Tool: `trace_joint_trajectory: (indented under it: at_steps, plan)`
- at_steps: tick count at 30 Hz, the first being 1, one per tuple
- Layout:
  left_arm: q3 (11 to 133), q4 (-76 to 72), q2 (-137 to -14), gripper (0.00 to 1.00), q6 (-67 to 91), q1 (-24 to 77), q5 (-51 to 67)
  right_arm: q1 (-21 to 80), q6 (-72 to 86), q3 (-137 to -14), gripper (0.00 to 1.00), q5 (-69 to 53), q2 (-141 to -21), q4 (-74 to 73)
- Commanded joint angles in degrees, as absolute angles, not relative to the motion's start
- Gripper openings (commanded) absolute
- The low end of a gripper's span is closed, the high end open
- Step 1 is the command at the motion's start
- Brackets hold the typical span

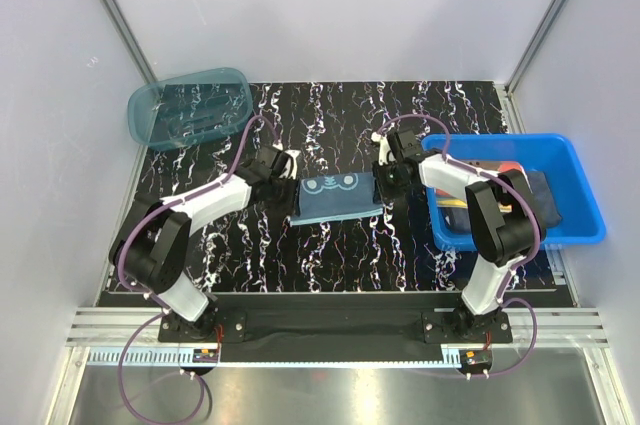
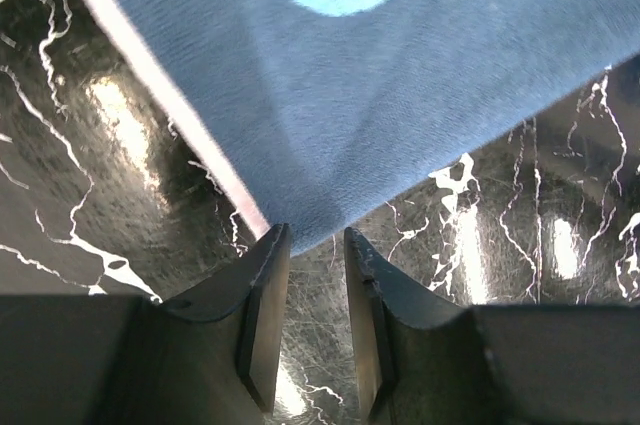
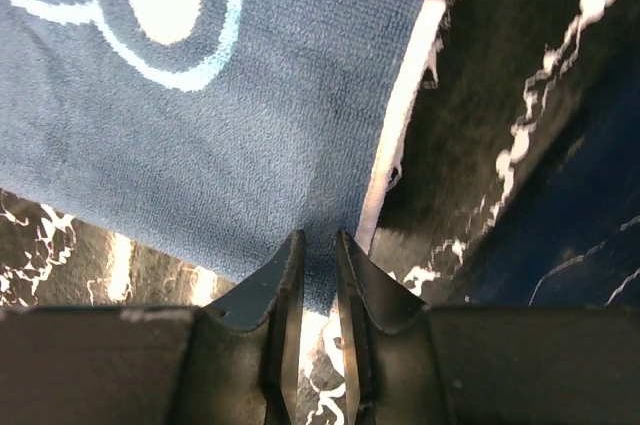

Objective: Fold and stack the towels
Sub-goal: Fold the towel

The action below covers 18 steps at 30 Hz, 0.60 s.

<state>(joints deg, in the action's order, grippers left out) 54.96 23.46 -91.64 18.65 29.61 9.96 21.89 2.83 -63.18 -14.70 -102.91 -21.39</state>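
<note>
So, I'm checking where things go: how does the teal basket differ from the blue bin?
The teal basket sits far left, the blue bin at the right. The basket is rounded and see-through; the bin is rectangular and solid. The bin holds crumpled towels; I see none in the basket. Both are open-topped.

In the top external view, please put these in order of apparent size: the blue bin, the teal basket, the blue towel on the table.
1. blue bin, the largest
2. teal basket
3. blue towel, clearly the smallest
</note>
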Motion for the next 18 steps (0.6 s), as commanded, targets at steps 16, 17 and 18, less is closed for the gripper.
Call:
trace_joint_trajectory:
  at_steps: [16,17,18]
  plan:
    - [63.01,20.74,-94.91,0.37,26.19,29.71,10.13,23.38,15.91,-60.65,0.28,-24.69,-98.79,-16.09]
    - [63.63,21.44,-97.97,0.36,26.10,29.18,8.37,23.47,16.08,-59.51,0.28,-25.31,-99.66,-15.39]
    - [64.59,21.88,-99.22,0.35,25.76,28.83,6.00,23.47,16.00,-59.07,0.28,-25.05,-99.93,-15.12]
